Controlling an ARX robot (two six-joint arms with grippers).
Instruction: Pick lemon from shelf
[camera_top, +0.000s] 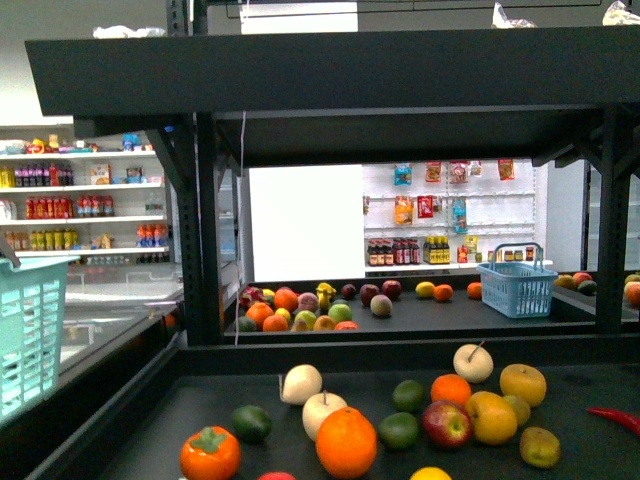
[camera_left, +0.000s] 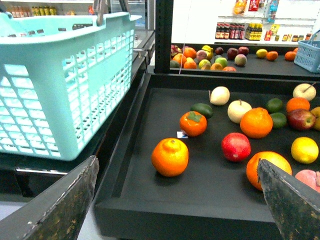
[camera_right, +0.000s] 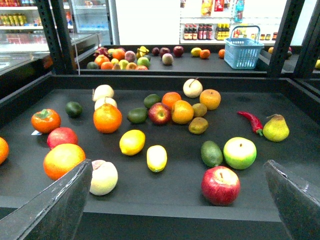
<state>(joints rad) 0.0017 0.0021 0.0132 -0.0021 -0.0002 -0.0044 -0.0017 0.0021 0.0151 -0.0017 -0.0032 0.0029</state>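
Observation:
The lemon (camera_right: 132, 142), deep yellow with a tapered end, lies on the dark lower tray of the black shelf (camera_right: 165, 216), among many other fruits. It also shows as the lemon (camera_left: 304, 149) at the edge of the left wrist view and the lemon (camera_top: 430, 474) at the front view's bottom edge. My right gripper (camera_right: 178, 165) is open, hanging before the tray's front rim, short of the lemon. My left gripper (camera_left: 176, 167) is open too, further left by the tray's corner, with nothing between its fingers.
A paler oval yellow fruit (camera_right: 156, 158) lies right beside the lemon, an orange (camera_right: 107, 118) behind it, a red apple (camera_right: 220, 185) near the rim. A turquoise basket (camera_left: 60, 80) stands left of the shelf. An upper tray (camera_top: 330, 70) overhangs. A blue basket (camera_top: 517, 285) sits behind.

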